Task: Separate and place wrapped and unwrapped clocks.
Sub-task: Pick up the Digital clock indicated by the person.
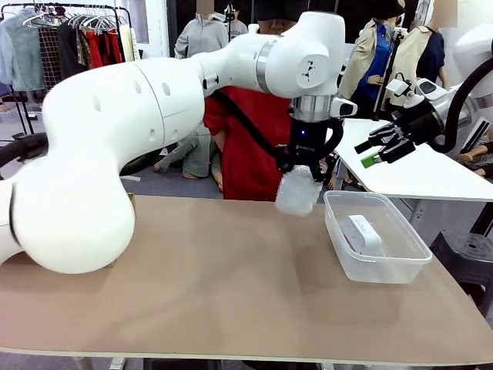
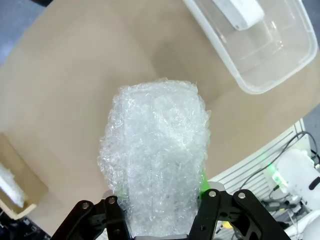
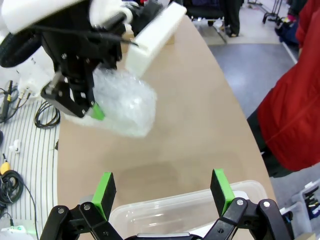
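My left pincer (image 1: 302, 171) grips a bubble-wrap bundle (image 1: 296, 191) in the air above the table (image 1: 216, 285), at about nine o'clock from the clear tub (image 1: 385, 266), where the bare white clock (image 1: 363, 233) lies. My right pincer (image 1: 377, 150), at two o'clock, gapes wide, empty.

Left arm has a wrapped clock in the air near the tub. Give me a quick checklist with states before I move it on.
1. Grip: left gripper shut on the bubble-wrap bundle, pads on both sides: ok.
2. Bundle off the table, hanging free: ok.
3. Clear tub holds the bare white clock, so the bundle should not go in there: ok so far, it is beside the tub, not over it.
4. Right gripper open, empty, above the tub's near rim, apart from the left arm: ok.
5. Cardboard box with something whitish inside: contents cannot tell.
6. Person's hands: cannot tell.
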You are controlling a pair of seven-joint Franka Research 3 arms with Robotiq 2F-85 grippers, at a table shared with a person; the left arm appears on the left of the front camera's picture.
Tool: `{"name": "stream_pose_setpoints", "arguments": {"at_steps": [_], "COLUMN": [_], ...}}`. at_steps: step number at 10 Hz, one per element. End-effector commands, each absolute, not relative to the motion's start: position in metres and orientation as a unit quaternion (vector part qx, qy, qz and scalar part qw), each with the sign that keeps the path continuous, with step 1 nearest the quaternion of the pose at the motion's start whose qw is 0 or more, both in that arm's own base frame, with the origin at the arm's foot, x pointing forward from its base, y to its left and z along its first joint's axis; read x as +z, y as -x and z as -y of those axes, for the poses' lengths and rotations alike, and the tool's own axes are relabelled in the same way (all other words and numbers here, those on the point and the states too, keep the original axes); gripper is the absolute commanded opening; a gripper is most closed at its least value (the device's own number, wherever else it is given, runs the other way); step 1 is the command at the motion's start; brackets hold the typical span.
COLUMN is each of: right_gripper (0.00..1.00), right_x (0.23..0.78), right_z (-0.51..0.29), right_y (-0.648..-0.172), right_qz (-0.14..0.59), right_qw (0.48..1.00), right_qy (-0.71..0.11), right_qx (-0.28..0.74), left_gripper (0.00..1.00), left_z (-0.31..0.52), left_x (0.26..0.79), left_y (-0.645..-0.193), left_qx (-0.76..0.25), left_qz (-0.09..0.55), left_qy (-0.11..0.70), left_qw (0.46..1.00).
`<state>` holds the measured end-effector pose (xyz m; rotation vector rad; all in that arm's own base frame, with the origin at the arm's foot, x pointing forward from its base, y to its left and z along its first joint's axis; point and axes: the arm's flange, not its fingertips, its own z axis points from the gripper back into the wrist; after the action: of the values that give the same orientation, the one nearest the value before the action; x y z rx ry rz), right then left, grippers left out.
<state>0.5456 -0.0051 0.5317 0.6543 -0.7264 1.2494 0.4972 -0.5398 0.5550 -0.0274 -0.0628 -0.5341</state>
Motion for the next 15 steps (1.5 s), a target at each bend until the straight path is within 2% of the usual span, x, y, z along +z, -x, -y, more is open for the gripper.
{"name": "stream_pose_setpoints", "arguments": {"at_steps": [1, 5, 7, 12, 13, 14, 15], "right_gripper": [1.0, 1.0, 1.0, 1.0, 1.0, 1.0, 1.0], "right_x": [0.534, 0.534, 0.534, 0.534, 0.534, 0.534, 0.534], "right_z": [0.004, 0.004, 0.004, 0.004, 0.004, 0.004, 0.004], "right_y": [-0.545, -0.545, -0.545, -0.545, -0.545, -0.545, -0.545], "right_qz": [0.328, 0.328, 0.328, 0.328, 0.328, 0.328, 0.328], "right_qw": [0.7, 0.7, 0.7, 0.7, 0.7, 0.7, 0.7], "right_qy": [-0.293, -0.293, -0.293, -0.293, -0.293, -0.293, -0.293], "right_qx": [0.562, 0.562, 0.562, 0.562, 0.562, 0.562, 0.562], "left_gripper": [0.0, 0.0, 0.0, 0.0, 0.0, 0.0, 0.0], "left_z": [0.517, 0.507, 0.496, 0.469, 0.465, 0.495, 0.495], "left_x": [0.569, 0.627, 0.647, 0.667, 0.667, 0.687, 0.687], "left_y": [-0.47, -0.449, -0.441, -0.425, -0.426, -0.446, -0.446], "left_qx": [-0.241, -0.248, -0.216, -0.172, -0.171, -0.188, -0.188], "left_qz": [0.057, 0.099, 0.135, 0.214, 0.222, 0.186, 0.186], "left_qy": [-0.025, -0.058, -0.099, -0.086, -0.074, -0.081, -0.081], "left_qw": [0.968, 0.962, 0.962, 0.958, 0.957, 0.961, 0.961]}}
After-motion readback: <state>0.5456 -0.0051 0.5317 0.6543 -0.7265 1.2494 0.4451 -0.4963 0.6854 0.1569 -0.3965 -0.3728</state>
